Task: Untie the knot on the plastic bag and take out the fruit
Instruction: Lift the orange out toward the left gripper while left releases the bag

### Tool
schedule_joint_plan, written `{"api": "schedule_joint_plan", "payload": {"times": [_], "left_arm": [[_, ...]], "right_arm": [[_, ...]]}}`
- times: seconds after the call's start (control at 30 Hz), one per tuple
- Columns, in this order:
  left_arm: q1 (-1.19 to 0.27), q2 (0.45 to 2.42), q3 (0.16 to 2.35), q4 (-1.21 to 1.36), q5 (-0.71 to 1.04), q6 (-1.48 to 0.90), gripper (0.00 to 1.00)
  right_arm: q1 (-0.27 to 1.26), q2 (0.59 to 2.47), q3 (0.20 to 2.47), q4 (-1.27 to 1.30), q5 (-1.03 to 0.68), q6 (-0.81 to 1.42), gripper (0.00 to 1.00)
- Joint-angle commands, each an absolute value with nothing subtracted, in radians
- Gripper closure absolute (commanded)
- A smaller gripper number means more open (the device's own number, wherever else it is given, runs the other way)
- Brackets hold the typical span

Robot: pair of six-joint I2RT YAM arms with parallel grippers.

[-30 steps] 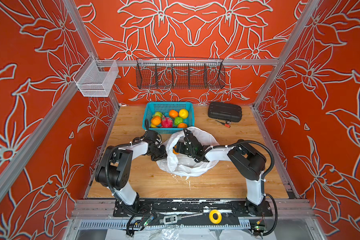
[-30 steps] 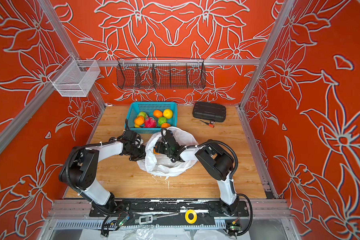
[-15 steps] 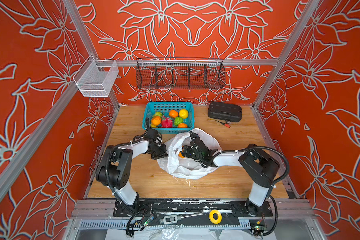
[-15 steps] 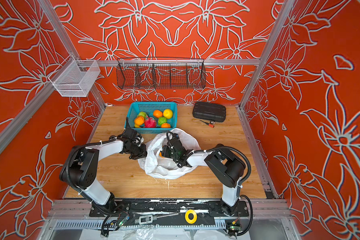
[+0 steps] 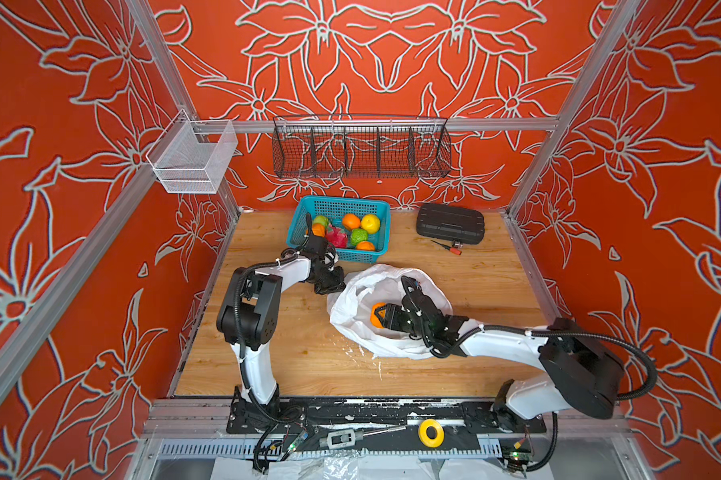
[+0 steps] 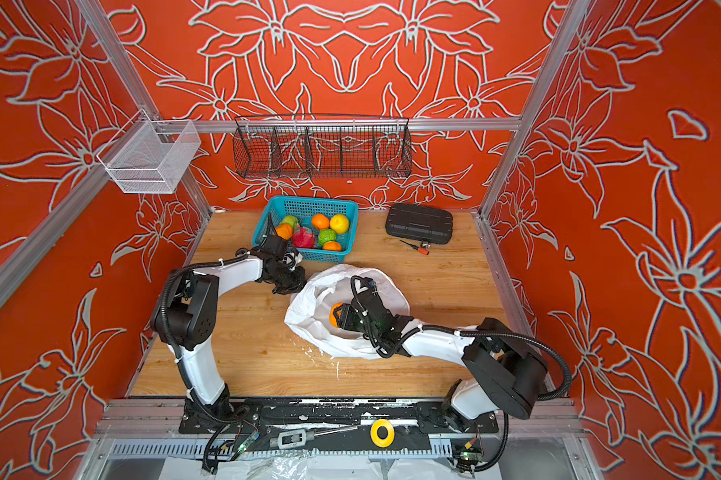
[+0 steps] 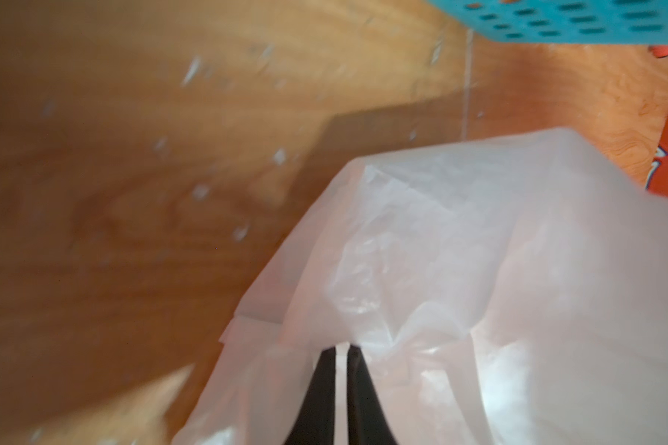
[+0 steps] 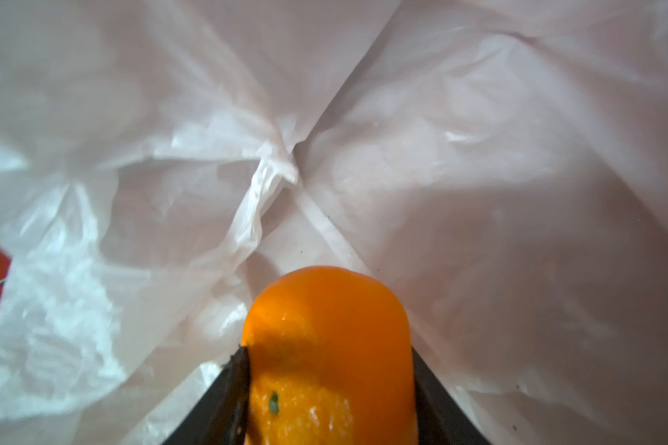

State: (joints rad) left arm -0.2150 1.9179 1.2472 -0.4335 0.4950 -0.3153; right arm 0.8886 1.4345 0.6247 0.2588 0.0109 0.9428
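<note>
1. Right pincer [image 8: 326, 350] is clenched on an orange [image 8: 328, 331], with a black finger [image 8: 230, 389] pressed to each side of it
2. In both top views that orange [image 5: 375, 314] sits inside the gaping mouth of the plastic bag [image 5: 350, 297]; the right wrist view shows crinkled white film all round it
3. Left pincer [image 7: 341, 348] is clamped on a thin fold of the bag's rim, jaws almost meeting; in a top view it [image 5: 330, 286] grips the side of the bag that faces the desk's back left corner
4. The bag lies slumped near the middle of the wooden desk [image 5: 267, 353], with white flecks on the boards toward the front edge
5. A teal basket [image 5: 342, 202] stands at the desk's back edge, left of the middle and just beyond the bag; it holds oranges, a yellow fruit, a bumpy green one, a pale green one and a pink-red dragon fruit [image 5: 336, 237]
6. A black case [image 5: 450, 222] lies by the back edge toward the back right corner, with a small red-tipped tool [image 5: 454, 249] just in front of it
7. Above the back edge a black wire rack [image 5: 361, 147] hangs on the rail, and a white mesh bin [image 5: 192, 160] hangs over the back left corner
</note>
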Motion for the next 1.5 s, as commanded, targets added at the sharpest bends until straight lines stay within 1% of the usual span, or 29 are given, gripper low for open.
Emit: {"api": "schedule_joint_plan", "payload": {"times": [0.0,0.17,0.27,0.33,0.4,0.53,0.87,1.07,1.23,1.33,1.4,1.47], "left_arm": [[-0.244,1.965,1.323,-0.448,0.511,-0.275,0.88],[-0.292,1.979,1.361,-0.416,0.518,-0.293,0.85],[-0.317,1.945,1.347,-0.399,0.497,-0.306,0.84],[-0.322,1.916,1.328,-0.388,0.49,-0.318,0.8],[-0.327,1.882,1.31,-0.38,0.48,-0.33,0.74],[-0.344,1.811,1.29,-0.39,0.451,-0.331,0.68],[-0.375,1.591,1.26,-0.449,0.387,-0.346,0.64],[-0.383,1.427,1.217,-0.465,0.371,-0.361,0.63],[-0.392,1.296,1.173,-0.439,0.38,-0.366,0.59],[-0.397,1.231,1.144,-0.404,0.387,-0.343,0.55],[-0.399,1.203,1.137,-0.386,0.382,-0.332,0.5],[-0.399,1.189,1.143,-0.37,0.398,-0.304,0.4]], "right_arm": [[0.939,1.407,0.605,0.213,0.066,0.954,0.56],[1.039,1.44,0.648,0.169,0.132,0.915,0.56],[1.058,1.446,0.665,0.156,0.165,0.907,0.55],[1.059,1.431,0.664,0.151,0.188,0.901,0.56],[1.06,1.409,0.671,0.132,0.209,0.884,0.56],[1.06,1.369,0.669,0.115,0.244,0.861,0.56],[1.06,1.26,0.645,0.123,0.245,0.832,0.56],[1.06,1.142,0.647,0.047,0.275,0.814,0.56],[1.043,1.044,0.723,-0.054,0.281,0.717,0.56],[0.991,1.01,0.791,-0.111,0.232,0.684,0.56],[0.948,1.002,0.837,-0.151,0.198,0.678,0.56],[0.883,1.009,0.897,-0.202,0.136,0.682,0.56]]}}
